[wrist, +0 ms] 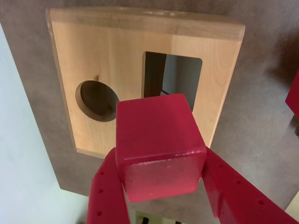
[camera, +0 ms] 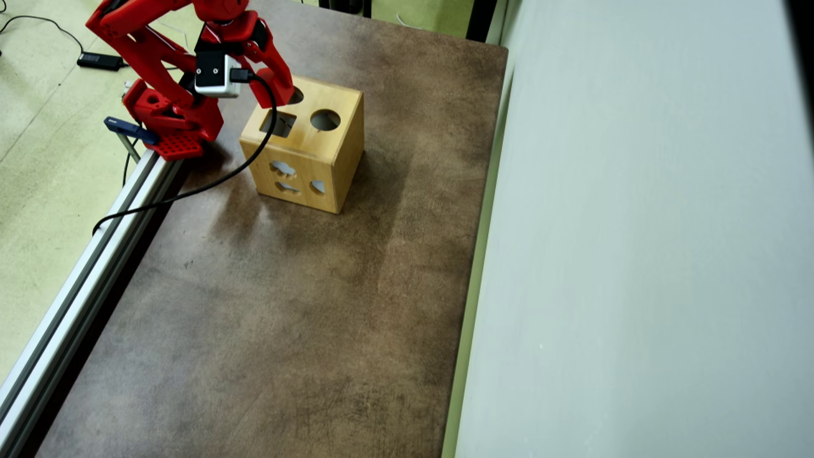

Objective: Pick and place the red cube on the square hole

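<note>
My gripper (wrist: pixel 161 175) is clamped on the cube (wrist: pixel 156 140), one red finger (wrist: pixel 105 191) pressing each side of it. In the wrist view the cube hangs above the box (wrist: pixel 107 56), its top edge overlapping the lower part of the square hole (wrist: pixel 180 74); the round hole (wrist: pixel 96 100) lies to the left. In the overhead view my arm (camera: pixel 149 48) reaches over the box's (camera: pixel 331 149) top near the square hole (camera: pixel 278 124), and the box stands on the brown table (camera: pixel 286 305). The cube itself shows there at the fingertips.
</note>
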